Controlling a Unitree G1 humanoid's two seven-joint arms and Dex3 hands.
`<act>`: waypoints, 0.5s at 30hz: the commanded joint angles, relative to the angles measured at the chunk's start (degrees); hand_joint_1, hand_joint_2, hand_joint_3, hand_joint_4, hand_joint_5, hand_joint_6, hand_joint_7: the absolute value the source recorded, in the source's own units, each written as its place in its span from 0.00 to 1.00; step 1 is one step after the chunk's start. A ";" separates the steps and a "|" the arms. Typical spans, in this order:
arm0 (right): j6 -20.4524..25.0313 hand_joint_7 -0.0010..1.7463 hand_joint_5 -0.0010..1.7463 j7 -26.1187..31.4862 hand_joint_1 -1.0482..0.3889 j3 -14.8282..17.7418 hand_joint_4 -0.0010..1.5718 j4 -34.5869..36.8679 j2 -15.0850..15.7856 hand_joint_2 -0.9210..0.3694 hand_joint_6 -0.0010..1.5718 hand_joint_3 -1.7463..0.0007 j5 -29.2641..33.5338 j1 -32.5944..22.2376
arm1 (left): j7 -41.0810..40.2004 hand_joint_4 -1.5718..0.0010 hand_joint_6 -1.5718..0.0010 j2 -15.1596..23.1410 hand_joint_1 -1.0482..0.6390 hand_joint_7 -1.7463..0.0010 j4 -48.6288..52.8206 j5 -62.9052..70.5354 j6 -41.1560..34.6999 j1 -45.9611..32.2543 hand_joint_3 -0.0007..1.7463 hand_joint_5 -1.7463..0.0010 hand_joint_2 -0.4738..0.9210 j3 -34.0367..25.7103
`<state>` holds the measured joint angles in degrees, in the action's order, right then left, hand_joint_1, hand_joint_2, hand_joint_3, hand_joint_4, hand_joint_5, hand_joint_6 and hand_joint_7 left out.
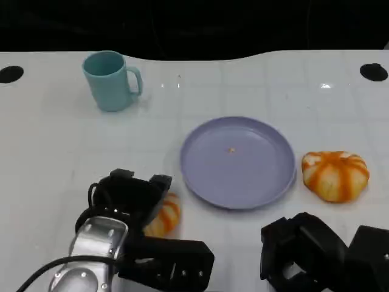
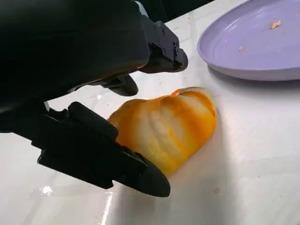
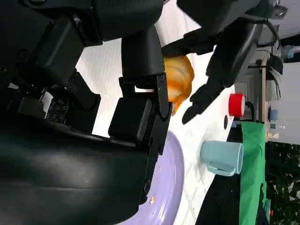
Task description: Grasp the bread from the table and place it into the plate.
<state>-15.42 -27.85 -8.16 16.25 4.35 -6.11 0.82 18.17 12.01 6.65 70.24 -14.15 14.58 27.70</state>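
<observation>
Two orange-and-white striped breads lie on the white table. One bread is at the lower left, half hidden under my left hand. That hand's fingers straddle it: a lower finger touches its side, while the upper fingers hover above with a gap. The bread still rests on the table. The right wrist view shows this bread too. The lilac plate holds only crumbs. My right hand holds nothing, near the front edge.
The second bread lies right of the plate, just ahead of my right hand. A teal mug stands at the back left. Black holes mark the table's far corners. Beyond the table is a red object.
</observation>
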 commanded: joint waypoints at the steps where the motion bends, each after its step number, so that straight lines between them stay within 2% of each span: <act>1: 0.37 0.55 0.72 -0.40 0.00 0.38 0.98 -0.36 0.51 0.60 1.00 0.30 -0.67 -0.31 | -3.22 0.93 0.90 0.58 0.25 1.00 4.52 -1.89 -0.27 2.30 0.01 0.70 0.88 0.60; 9: -0.59 0.55 0.72 -0.37 0.00 0.36 0.98 -0.09 0.44 0.59 1.00 0.31 -0.33 -0.31 | -5.31 0.95 0.89 0.54 0.33 0.99 11.02 -6.76 0.42 5.09 0.00 0.68 0.88 1.15; 10: -0.50 0.55 0.72 -0.34 0.00 0.36 0.98 -0.12 0.44 0.59 1.00 0.31 -0.32 -0.31 | -5.47 0.93 0.86 0.62 0.35 0.98 11.88 -7.68 0.78 5.43 0.00 0.68 0.88 1.20; 12: -0.74 0.55 0.72 -0.53 0.00 0.48 0.99 0.16 0.35 0.59 1.00 0.31 -0.60 -0.27 | -6.65 0.80 0.79 1.00 0.38 0.97 14.34 -9.57 2.23 6.19 0.01 0.65 0.90 1.42; 14: -0.90 0.55 0.72 -0.73 0.00 0.57 0.99 0.40 0.27 0.59 1.00 0.31 -0.85 -0.22 | -8.22 0.67 0.70 1.44 0.38 0.96 16.46 -10.54 3.42 6.89 0.01 0.55 0.91 2.09; 15: -0.88 0.55 0.72 -0.77 0.00 0.57 0.99 0.37 0.29 0.59 1.00 0.31 -0.86 -0.23 | -9.42 0.64 0.64 1.67 0.38 0.96 17.60 -10.76 4.18 7.20 0.02 0.45 0.92 2.52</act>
<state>-15.57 -28.36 -8.16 16.31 4.35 -6.25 0.78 10.79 12.22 20.32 60.24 -11.15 22.06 29.01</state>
